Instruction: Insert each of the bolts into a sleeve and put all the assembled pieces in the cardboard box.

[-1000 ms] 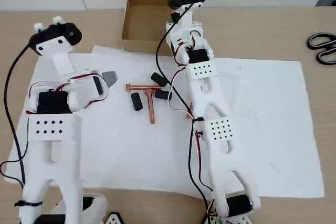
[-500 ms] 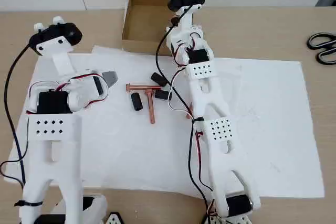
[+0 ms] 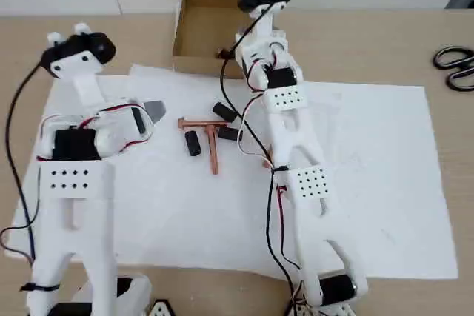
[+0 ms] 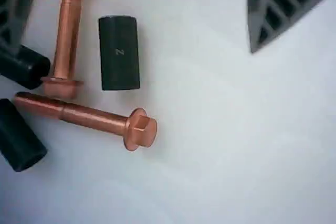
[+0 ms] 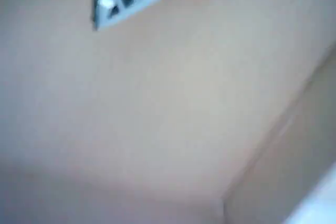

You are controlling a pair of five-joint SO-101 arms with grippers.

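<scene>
High view, right gripper [image 3: 224, 54]: at the near wall of the box [image 3: 194, 5]; a copper speck shows there, so it probably carries a piece; clenched or released, I cannot tell.
High view, left gripper [image 3: 153, 112]: released and empty, over the paper [image 3: 370, 183], beside the loose parts.
High view, parts: two bolts [image 3: 197, 122] form an L; three sleeves [image 3: 192, 143] lie near them, none joined.
Step in hand: judged as dropping a piece; bring it well inside the walls and low before letting go, so it cannot bounce out.
Left wrist view: one sleeve [image 4: 119, 52] lies beside a bolt's shank; two others are cut off at the edge.
Right wrist view: cardboard blur; a copper smear by the gripper, too vague to show whether a sleeve is on it.
</scene>
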